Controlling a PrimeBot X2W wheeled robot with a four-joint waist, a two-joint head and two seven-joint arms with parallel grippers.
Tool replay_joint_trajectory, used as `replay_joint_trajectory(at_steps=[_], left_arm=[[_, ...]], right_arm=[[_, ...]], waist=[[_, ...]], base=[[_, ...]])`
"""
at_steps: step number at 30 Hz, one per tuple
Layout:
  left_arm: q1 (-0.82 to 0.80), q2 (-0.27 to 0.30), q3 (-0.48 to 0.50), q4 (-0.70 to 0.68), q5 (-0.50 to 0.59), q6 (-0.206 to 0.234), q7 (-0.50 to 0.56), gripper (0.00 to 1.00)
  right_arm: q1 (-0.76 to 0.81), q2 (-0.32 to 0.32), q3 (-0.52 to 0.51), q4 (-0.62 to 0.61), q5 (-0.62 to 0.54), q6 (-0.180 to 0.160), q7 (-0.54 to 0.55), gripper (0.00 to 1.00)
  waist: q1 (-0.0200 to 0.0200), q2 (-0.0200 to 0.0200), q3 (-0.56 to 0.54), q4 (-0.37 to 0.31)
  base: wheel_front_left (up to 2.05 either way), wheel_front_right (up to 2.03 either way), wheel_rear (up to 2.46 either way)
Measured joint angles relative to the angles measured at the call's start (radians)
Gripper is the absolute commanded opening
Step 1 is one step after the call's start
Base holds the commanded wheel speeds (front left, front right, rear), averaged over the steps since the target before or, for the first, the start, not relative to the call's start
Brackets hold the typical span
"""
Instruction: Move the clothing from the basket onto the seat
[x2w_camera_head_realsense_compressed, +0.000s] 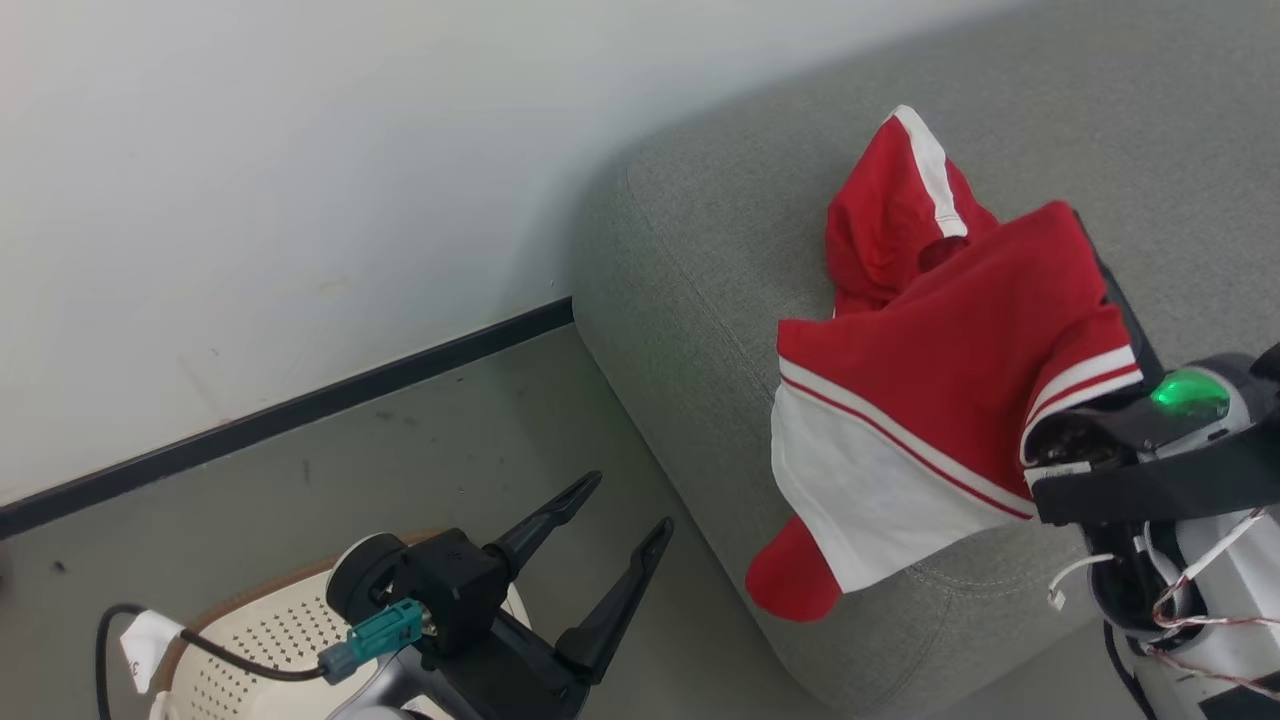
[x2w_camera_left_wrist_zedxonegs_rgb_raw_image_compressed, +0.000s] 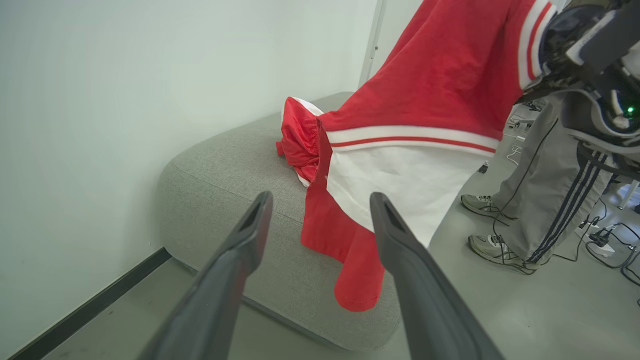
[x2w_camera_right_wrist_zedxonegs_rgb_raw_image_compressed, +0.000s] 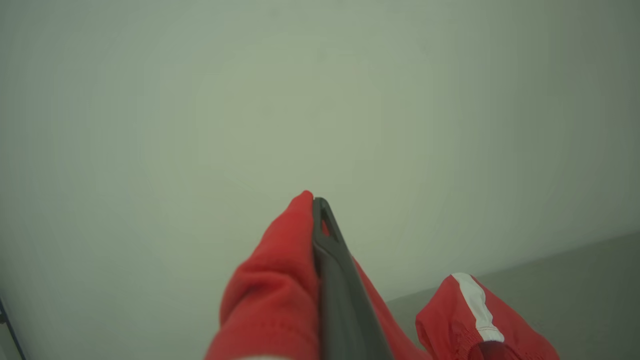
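nearest, at the lower left of the head view, the basket (x2w_camera_head_realsense_compressed: 250, 640) stands on the grey floor (x2w_camera_head_realsense_compressed: 400, 450). part of its perforated cream wall and brown rim is in frame; its inside is hidden. the left fingers (x2w_camera_head_realsense_compressed: 620, 590) hover just past its rim, spread wide apart and gripping nothing, pointing toward the seat (x2w_camera_head_realsense_compressed: 700, 300).

at the lower right, the right fingers (x2w_camera_right_wrist_zedxonegs_rgb_raw_image_compressed: 335, 280) are closed on the held garment (x2w_camera_head_realsense_compressed: 950, 400). in the right wrist view, red fabric is pinched against the 1 dark finger that shows and wraps its left side. the held garment is red with a white panel and white striped trim. it is clear of the basket and hangs from the right wrist over the near corner of the seat. its red lower end dangles in front of the seat's side; whether it touches the cushion cannot be told.

further back, a second garment (x2w_camera_head_realsense_compressed: 890, 220), red with 1 white stripe, lies crumpled on top of the seat, just behind the held garment. the seat stands against the white wall (x2w_camera_head_realsense_compressed: 300, 150), which carries a black skirting strip (x2w_camera_head_realsense_compressed: 300, 410).

in the left wrist view, a person's legs (x2w_camera_left_wrist_zedxonegs_rgb_raw_image_compressed: 545, 190) in grey trousers stand on the floor to the side of the seat.
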Motion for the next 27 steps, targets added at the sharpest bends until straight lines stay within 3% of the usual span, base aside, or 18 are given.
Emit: replay_joint_trajectory(at_steps=[11,27], left_arm=[[-0.027,0.011,-0.014,-0.025,0.027,-0.009,0.024,1.0],[-0.103,0.005,-0.045,-0.069,0.038,-0.026,0.06,1.0]], right_arm=[[-0.225,-0.071,-0.043,0.034,0.021,0.0,0.0,0.0],[-0.451,-0.154,-0.277,0.213,0.177,-0.009,0.0,0.0]], waist=[[0.0,0.0,0.059,-0.005],[0.0001,0.0001,0.177,0.032]], base=[[0.0,0.0,0.0],[0.0,0.0,0.0]])
